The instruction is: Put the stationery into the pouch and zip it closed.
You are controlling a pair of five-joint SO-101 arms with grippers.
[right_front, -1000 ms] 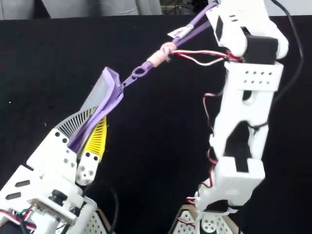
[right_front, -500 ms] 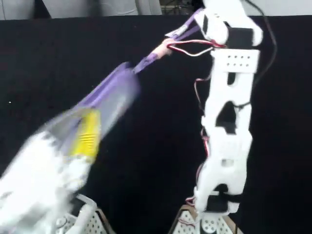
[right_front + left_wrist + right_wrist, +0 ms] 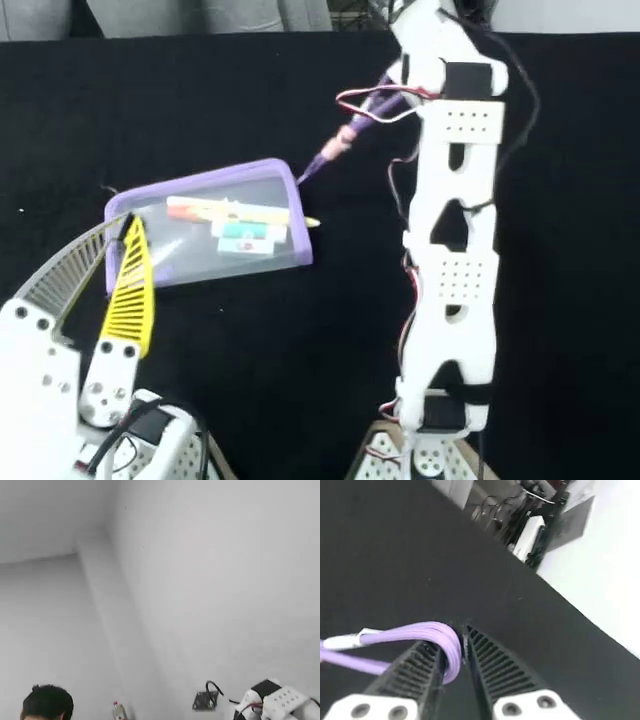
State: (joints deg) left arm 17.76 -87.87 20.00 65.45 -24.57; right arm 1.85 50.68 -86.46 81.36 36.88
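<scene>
**Q:** What does the table point(image 3: 200, 100) carry?

**A:** (a) A clear, purple-edged pouch point(image 3: 200, 262), lying flat near its middle.

**Q:** And your hands?

**A:** (b) My left hand point(image 3: 120, 226) overlaps the pouch's left end in the high view; I cannot tell its height or grip. (c) My right hand point(image 3: 462, 636) is clenched on the purple strap point(image 3: 410, 632), which runs from the pouch's far right corner. (d) The stationery point(image 3: 235, 225) is inside the pouch.

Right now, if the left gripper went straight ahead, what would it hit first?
I cannot tell: the left gripper overlaps the pouch's end in the high view, but its height is unclear.
</scene>
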